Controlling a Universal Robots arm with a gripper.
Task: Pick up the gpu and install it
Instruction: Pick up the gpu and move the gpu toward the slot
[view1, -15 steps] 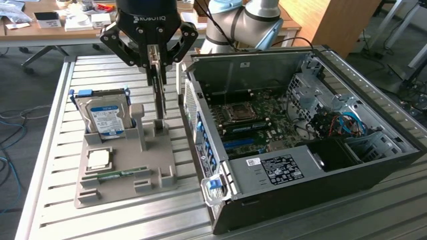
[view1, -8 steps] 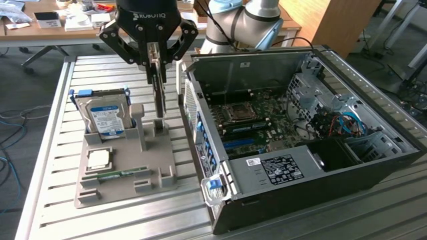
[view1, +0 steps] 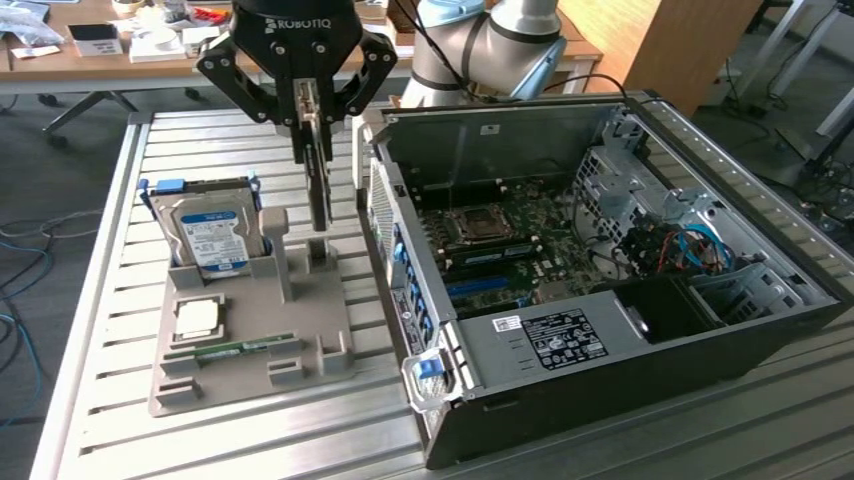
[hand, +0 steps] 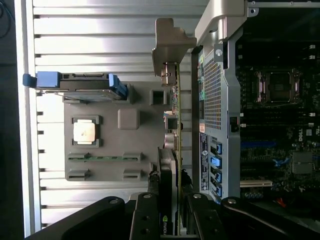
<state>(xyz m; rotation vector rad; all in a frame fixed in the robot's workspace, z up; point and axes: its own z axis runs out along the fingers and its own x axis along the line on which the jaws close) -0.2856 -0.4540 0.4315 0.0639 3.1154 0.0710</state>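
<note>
End effector clamped on gpu top edge; card hangs vertical below it, by gray holder.

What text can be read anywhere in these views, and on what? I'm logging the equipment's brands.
"ROBOTIQ": on the black robot hand, which grips the thin dark gpu card.
Too small to read: the blue-and-white label on the silver hard drive.
Too small to read: the black sticker with white print inside the black computer case.
</note>
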